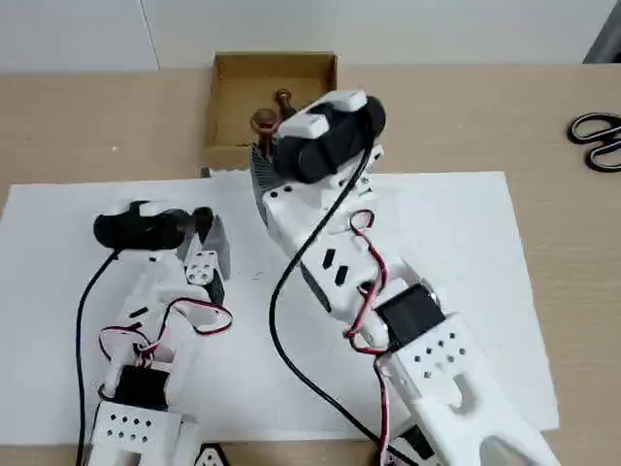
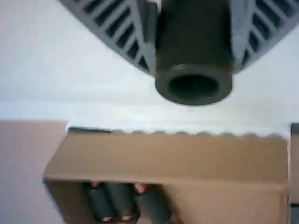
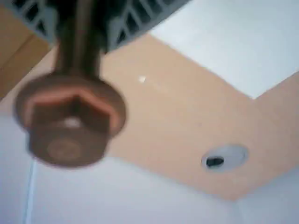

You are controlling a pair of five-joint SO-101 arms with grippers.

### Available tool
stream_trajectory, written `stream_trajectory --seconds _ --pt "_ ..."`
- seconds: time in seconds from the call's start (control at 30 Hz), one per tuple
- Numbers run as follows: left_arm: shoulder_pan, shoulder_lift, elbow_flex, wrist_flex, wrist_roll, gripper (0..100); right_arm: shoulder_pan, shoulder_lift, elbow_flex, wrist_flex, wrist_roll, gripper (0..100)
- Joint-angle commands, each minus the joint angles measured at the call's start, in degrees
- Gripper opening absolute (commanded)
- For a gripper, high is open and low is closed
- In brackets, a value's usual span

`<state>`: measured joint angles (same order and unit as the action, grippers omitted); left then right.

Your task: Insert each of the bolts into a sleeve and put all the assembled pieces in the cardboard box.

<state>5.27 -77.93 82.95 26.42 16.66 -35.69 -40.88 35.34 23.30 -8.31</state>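
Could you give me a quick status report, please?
Left gripper shut on sleeve, right gripper shut on bolt. Assembled pieces in cardboard box. Scissors well clear.

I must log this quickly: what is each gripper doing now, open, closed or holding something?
Left gripper: closed on a dark sleeve.
Right gripper: closed on a bolt.

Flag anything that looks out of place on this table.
A pair of scissors lies at the right edge of the table, off the white paper, unneeded for the task. The paper's edge beside the cardboard box is jagged, as if torn.
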Motion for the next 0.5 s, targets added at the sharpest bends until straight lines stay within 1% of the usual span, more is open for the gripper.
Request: stream_trajectory --seconds 0.0,0.07,0.17,0.27,0.47 --pt "3.78 -1.23 -2.33 -2.11 3.52 0 0.31 3.82 -3.08 -0.92 -4.75 0.2" --pt "7.47 -0.97 -3.91 -1.49 5.63 0 0.31 6.11 -3.08 -2.77 -6.68 0.2" --pt "11.43 -0.88 -5.76 1.93 7.30 0 -0.31 7.87 -3.08 -3.82 -6.86 0.2" --pt "12.40 -1.23 -6.11 3.52 8.09 0 -1.36 8.13 -3.08 -3.74 -6.86 0.2" --pt "11.96 -0.79 -6.29 3.52 8.26 0 -3.30 8.31 -3.08 -3.21 -6.77 0.2"
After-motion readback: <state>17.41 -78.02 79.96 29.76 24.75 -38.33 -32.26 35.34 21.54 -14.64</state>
